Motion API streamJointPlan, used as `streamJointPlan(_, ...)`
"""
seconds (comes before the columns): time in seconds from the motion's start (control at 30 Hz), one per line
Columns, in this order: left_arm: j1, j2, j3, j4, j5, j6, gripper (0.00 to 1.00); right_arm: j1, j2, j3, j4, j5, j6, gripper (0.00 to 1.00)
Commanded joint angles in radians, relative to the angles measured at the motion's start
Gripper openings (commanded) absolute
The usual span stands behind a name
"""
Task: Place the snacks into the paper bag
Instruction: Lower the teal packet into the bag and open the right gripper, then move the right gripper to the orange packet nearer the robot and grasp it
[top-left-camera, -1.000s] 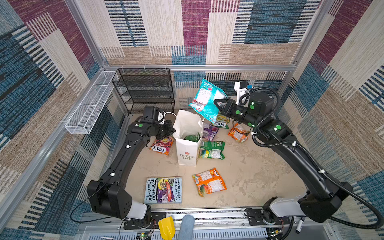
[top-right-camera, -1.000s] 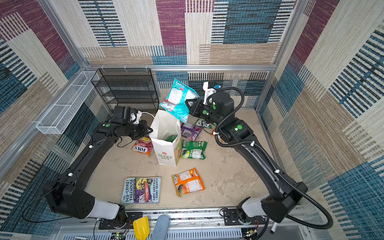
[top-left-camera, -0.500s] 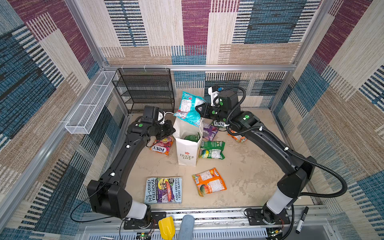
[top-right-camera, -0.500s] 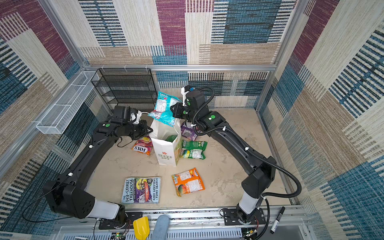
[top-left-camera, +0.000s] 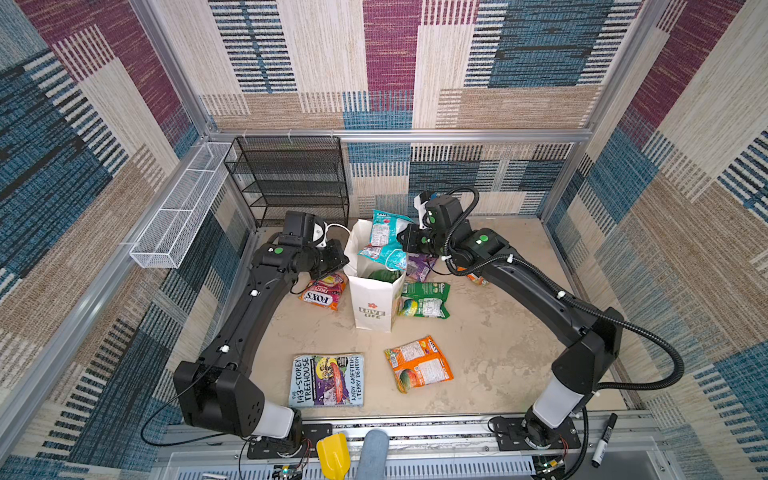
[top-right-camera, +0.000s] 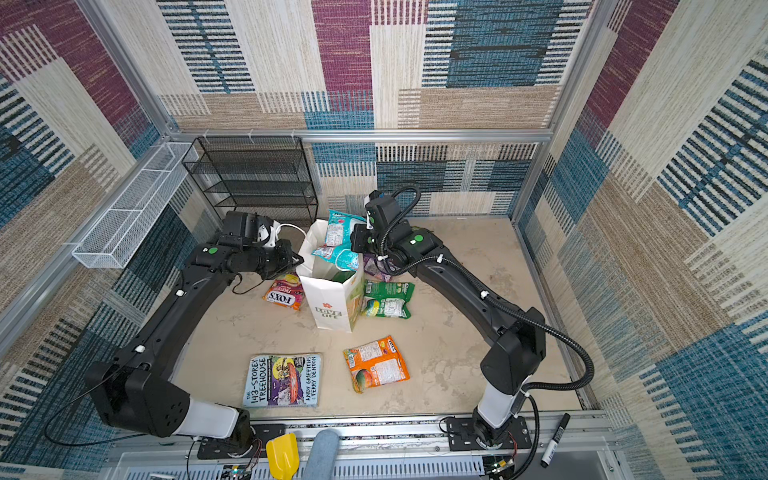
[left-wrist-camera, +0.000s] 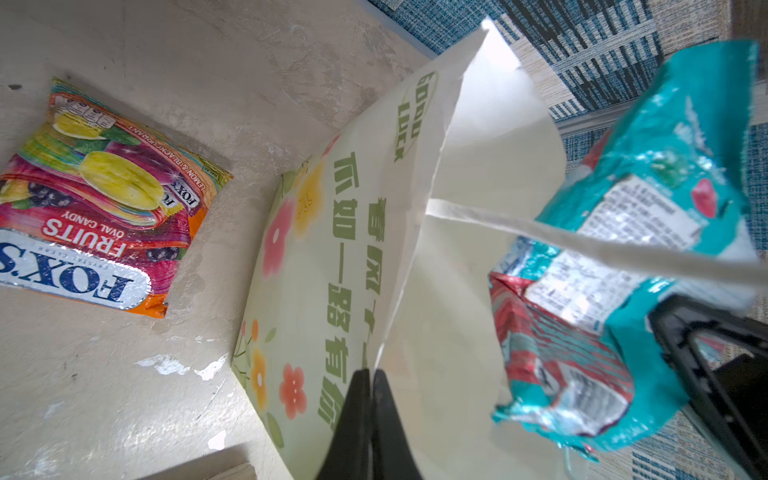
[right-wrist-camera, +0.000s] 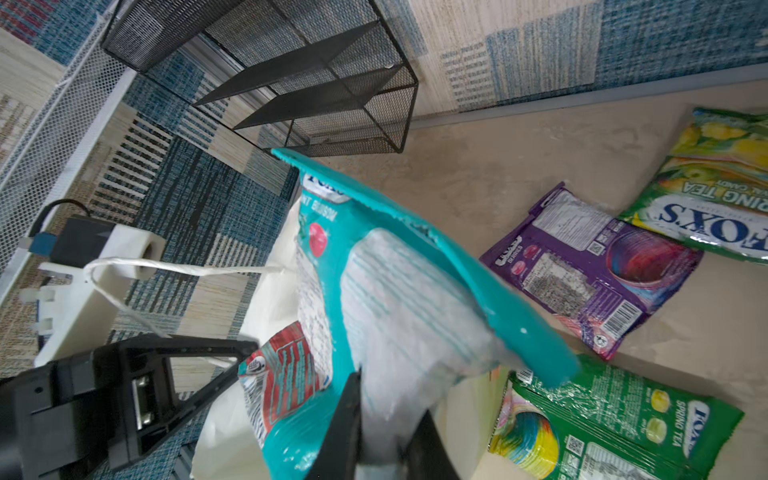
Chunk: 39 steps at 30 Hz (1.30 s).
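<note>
The white paper bag (top-left-camera: 374, 303) (top-right-camera: 332, 305) stands upright mid-table with its mouth open. My left gripper (top-left-camera: 343, 261) (left-wrist-camera: 372, 376) is shut on the bag's left rim (left-wrist-camera: 415, 249). My right gripper (top-left-camera: 406, 245) (right-wrist-camera: 386, 392) is shut on a teal snack packet (top-left-camera: 384, 243) (top-right-camera: 337, 245) (right-wrist-camera: 399, 299), which hangs tilted over the bag's mouth. A green packet (top-left-camera: 384, 275) shows inside the bag. On the table lie a FOX'S fruits packet (top-left-camera: 323, 291) (left-wrist-camera: 95, 199), a purple one (top-left-camera: 420, 266) (right-wrist-camera: 590, 266), a green one (top-left-camera: 424, 300) and an orange one (top-left-camera: 417, 365).
A paperback book (top-left-camera: 328, 380) lies near the front edge. A black mesh rack (top-left-camera: 291, 183) stands at the back left, and a white wire basket (top-left-camera: 178, 208) hangs on the left wall. Another orange packet (top-left-camera: 474, 278) peeks out under the right arm.
My right gripper has carried the teal packet left and down, from high at the back right to just over the bag's mouth. The left gripper has stayed on the rim.
</note>
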Motion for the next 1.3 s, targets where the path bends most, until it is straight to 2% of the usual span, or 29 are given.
streamJointPlan(0.0,0.003,-0.002,-0.001,0.011,0.016,-0.009,0.0,0.012,-0.01,0.002,-0.018,0.04,-0.033,0.07)
streamJointPlan(0.13,0.003,0.003,0.0,0.012,0.019,-0.011,0.0,0.028,-0.004,0.005,-0.033,0.044,-0.036,0.12)
streamJointPlan(0.3,0.003,0.005,0.0,0.011,0.021,-0.011,0.0,0.036,-0.013,0.004,-0.009,-0.001,-0.041,0.32)
streamJointPlan(0.4,0.004,0.004,0.0,0.011,0.021,-0.011,0.0,0.035,-0.034,-0.003,0.021,-0.03,-0.039,0.41)
streamJointPlan(0.47,0.004,0.004,0.0,0.013,0.02,-0.011,0.0,0.036,-0.046,-0.002,0.03,-0.039,-0.041,0.43)
streamJointPlan(0.67,0.006,0.003,0.001,0.011,0.021,-0.011,0.0,0.034,-0.119,-0.003,0.02,0.051,-0.058,0.61)
streamJointPlan(0.97,0.011,0.005,0.0,0.011,0.028,-0.014,0.0,0.033,-0.294,-0.138,0.024,0.153,-0.046,0.84)
streamJointPlan(1.13,0.01,0.004,0.0,0.012,0.031,-0.014,0.0,0.012,-0.413,-0.281,0.001,0.187,-0.02,0.91)
streamJointPlan(1.27,0.012,0.004,0.0,0.011,0.032,-0.015,0.0,-0.023,-0.512,-0.433,-0.006,0.173,-0.001,0.91)
